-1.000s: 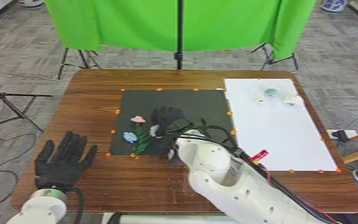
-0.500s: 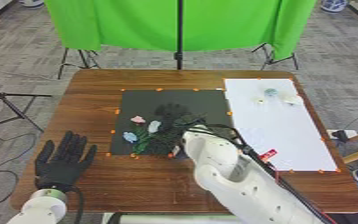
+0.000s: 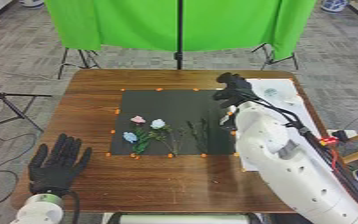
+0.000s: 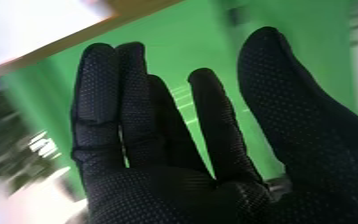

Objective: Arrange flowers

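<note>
- Right hand, black-gloved: open, fingers extended, nothing held. Position: over the seam between the black rectangular mat and the white rectangular sheet, at their far ends.
- Probable target, by judgement: the pale blue-green flower head on the sheet. It lies to the right of the hand, near, and marginally closer to the robot. Its stem and long axis cannot be made out; confirm both before closing, as a grip on the petals could crush or drag it.
- Small whitish flower: on the sheet, farther right.
- Left hand: open, by the table's left side, well apart from the target. The right is nearer and suited to the pick.
- Mat: pink flower, light blue flower and white flower with green stem, grouped on the left half. Arrangement judged partly complete.
- Surface: brown wooden table.
- Room: green cloth backdrop, grey carpet.
</note>
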